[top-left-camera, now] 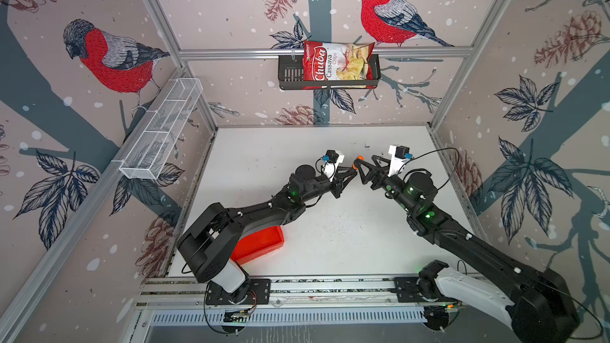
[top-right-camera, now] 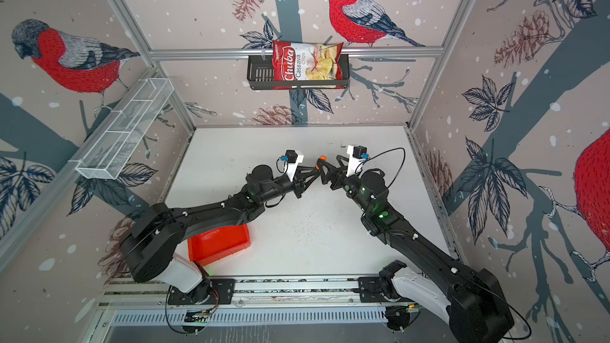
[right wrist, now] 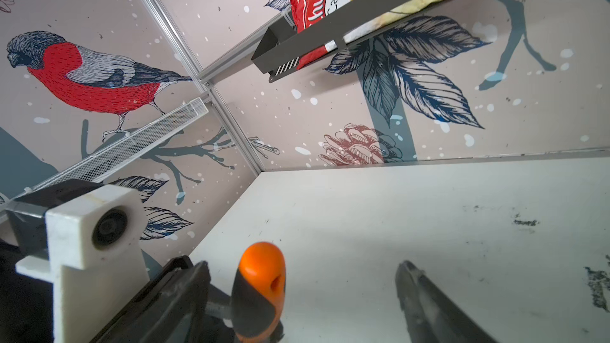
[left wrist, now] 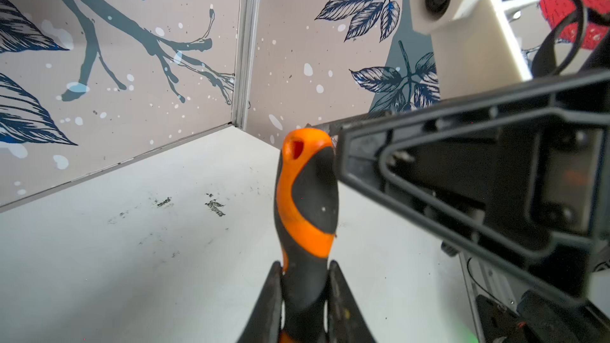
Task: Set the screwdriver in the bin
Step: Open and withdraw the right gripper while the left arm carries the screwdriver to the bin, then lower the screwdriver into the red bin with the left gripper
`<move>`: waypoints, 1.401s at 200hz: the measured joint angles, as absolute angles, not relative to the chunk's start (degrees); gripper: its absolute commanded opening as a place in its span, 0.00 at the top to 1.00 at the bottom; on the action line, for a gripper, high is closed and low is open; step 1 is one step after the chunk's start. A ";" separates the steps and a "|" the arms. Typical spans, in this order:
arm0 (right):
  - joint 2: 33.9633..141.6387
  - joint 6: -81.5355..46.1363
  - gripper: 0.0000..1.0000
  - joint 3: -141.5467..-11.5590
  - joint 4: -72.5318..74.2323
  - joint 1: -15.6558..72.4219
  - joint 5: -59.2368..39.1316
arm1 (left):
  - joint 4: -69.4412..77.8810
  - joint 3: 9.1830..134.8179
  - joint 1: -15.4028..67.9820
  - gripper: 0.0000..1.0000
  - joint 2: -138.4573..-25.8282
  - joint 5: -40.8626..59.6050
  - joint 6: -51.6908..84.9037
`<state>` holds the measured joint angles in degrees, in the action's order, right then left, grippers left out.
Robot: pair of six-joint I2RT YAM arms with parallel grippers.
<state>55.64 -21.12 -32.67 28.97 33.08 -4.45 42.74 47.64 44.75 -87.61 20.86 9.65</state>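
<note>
1. Clamping my left end effector [left wrist: 305, 270] on the screwdriver [left wrist: 307, 199] by its handle, orange end outward, above mid-bench.
2. My right end effector [right wrist: 302, 268] stands spread wide around that orange end.
3. The bin [top-left-camera: 264, 242] sits near the front-left corner of the bench [top-left-camera: 330, 226], partly under my left arm and well apart from the screwdriver.
4. The black basket [top-left-camera: 290, 74] on the back wall holds a chips bag [top-left-camera: 336, 64].

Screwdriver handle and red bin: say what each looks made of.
The screwdriver handle looks like hard orange plastic with matte black, probably rubbery, grip panels moulded on. The bin looks like moulded plastic: uniform red-orange, thin smooth walls.
</note>
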 measured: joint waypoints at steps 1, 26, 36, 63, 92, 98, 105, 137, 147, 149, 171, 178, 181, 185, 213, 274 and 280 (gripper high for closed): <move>55.55 -20.97 0.09 -32.64 28.95 33.06 -4.47 | 42.39 47.59 44.71 0.94 -87.37 20.86 9.39; 52.86 -16.08 0.07 -31.92 27.33 32.97 -4.91 | 36.05 46.22 44.07 1.00 -83.42 20.88 4.75; 51.88 -14.24 0.07 -31.79 26.15 32.97 -5.30 | 33.43 45.95 44.03 1.00 -82.17 20.88 3.25; 49.58 -9.21 0.00 -31.79 22.92 32.97 -7.90 | 26.30 46.06 43.88 1.00 -79.64 21.04 -0.82; 48.36 -3.01 0.00 -31.81 19.07 32.99 -12.01 | 16.95 47.18 43.79 1.00 -76.82 20.82 -8.21; 48.25 -1.96 0.00 -31.79 18.44 33.06 -12.93 | 15.27 47.18 43.79 1.00 -75.81 20.56 -9.74; 48.21 -0.75 0.00 -31.79 17.87 33.15 -13.82 | 13.39 47.16 43.79 1.00 -74.61 19.46 -11.51; 48.14 3.62 0.00 -31.77 16.03 33.34 -18.13 | 6.46 44.62 41.28 1.00 -68.40 16.29 -19.57; 48.38 5.56 0.00 -31.79 15.77 33.41 -20.16 | 3.99 43.72 39.55 1.00 -66.57 15.84 -21.54; 48.42 6.09 0.00 -31.79 15.73 33.45 -20.60 | 3.44 43.57 39.20 1.00 -66.15 15.68 -21.93; 49.89 9.89 0.00 -31.75 15.33 34.35 -25.04 | -2.76 42.39 36.42 1.00 -61.60 14.94 -28.69; 50.54 10.72 0.00 -31.83 15.14 34.63 -26.04 | -4.60 41.82 35.97 1.00 -60.05 14.87 -30.96; 50.94 11.00 0.00 -31.92 14.90 34.83 -26.46 | -5.26 41.58 35.81 1.00 -59.51 14.90 -31.90; 51.40 11.53 0.00 -32.05 14.66 35.09 -26.92 | -6.66 41.28 35.48 1.00 -58.63 14.98 -33.23; 55.20 15.22 0.00 -34.39 12.95 38.06 -29.26 | -14.79 40.03 32.01 1.00 -54.30 12.56 -39.35; 62.39 21.06 0.00 -36.42 12.23 44.49 -29.36 | -25.98 35.55 26.59 1.00 -47.24 4.93 -47.70; 62.96 21.12 0.00 -36.67 12.12 44.95 -29.50 | -26.85 35.33 26.46 1.00 -47.00 4.08 -48.31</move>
